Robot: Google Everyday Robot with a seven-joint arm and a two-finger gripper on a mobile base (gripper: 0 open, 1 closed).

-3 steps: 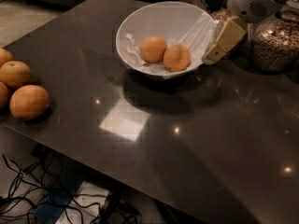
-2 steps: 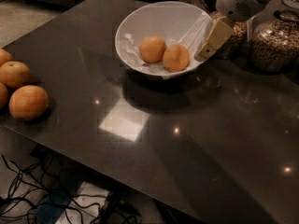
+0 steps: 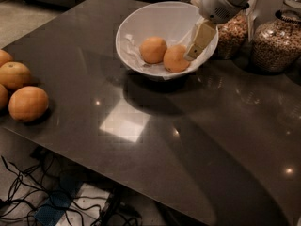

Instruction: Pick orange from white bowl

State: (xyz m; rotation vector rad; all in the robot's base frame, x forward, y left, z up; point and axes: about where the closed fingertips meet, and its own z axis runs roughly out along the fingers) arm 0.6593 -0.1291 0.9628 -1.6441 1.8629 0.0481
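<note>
The white bowl stands at the back of the dark table, lined with crumpled white paper. Two small oranges lie in it side by side. The deeper-coloured orange is on the right; the slightly paler one is on the left. My gripper reaches down from the upper right over the bowl's right rim. Its cream tip is right beside the right-hand orange, at its right side, close to touching it. The gripper holds nothing that I can see.
Two glass jars of nuts stand just right of the bowl, behind the arm. Several bigger oranges lie at the table's left edge. Cables lie on the floor below the table's front edge.
My gripper has moved left from outside the bowl's right rim into the bowl, ending beside the right-hand orange. The oranges and the bowl have not moved.
</note>
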